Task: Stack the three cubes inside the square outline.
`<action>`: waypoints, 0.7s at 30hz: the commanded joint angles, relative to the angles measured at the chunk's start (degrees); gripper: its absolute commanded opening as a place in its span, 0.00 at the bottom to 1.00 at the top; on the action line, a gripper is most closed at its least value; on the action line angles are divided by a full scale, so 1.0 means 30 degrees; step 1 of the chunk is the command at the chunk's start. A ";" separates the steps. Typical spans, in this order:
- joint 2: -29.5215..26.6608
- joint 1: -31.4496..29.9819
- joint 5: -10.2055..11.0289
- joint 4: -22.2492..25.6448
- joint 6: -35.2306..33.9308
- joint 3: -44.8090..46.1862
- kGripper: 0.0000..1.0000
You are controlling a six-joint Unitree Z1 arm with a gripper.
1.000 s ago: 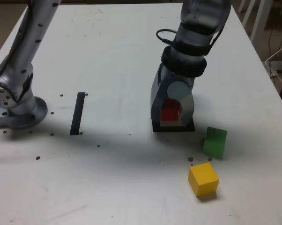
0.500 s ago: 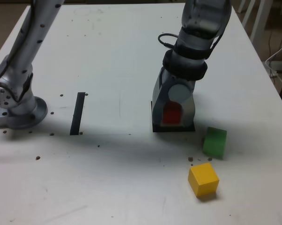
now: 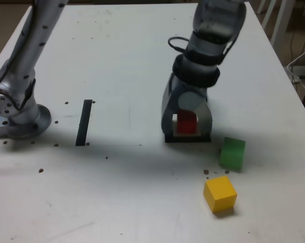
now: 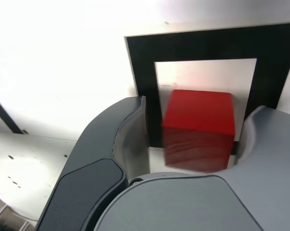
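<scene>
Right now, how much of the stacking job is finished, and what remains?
Done: the red cube stands inside the square outline, on its white centre. In hand: the gripper is down around that cube, and the wrist view shows a gap between the jaws and its sides, so it looks released. Left: the green cube and the yellow cube lie on the table outside the outline, unstacked.

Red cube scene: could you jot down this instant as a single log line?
hand: open, straddling small matte red cube | cube: inside thick black square outline | green cube, yellow cube: loose on white table
</scene>
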 commanded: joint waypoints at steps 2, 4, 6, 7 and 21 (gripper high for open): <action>-0.0826 -0.0123 0.0421 0.0047 -0.0209 0.0187 0.99; -0.1274 -0.0354 0.0686 0.0128 -0.0286 0.0223 0.99; -0.1677 -0.0700 0.0929 0.0261 -0.0337 0.0168 0.99; -0.1845 -0.0908 0.1036 0.0358 -0.0354 0.0098 0.99; -0.2692 -0.5364 0.1569 0.1716 -0.0444 -0.0926 0.99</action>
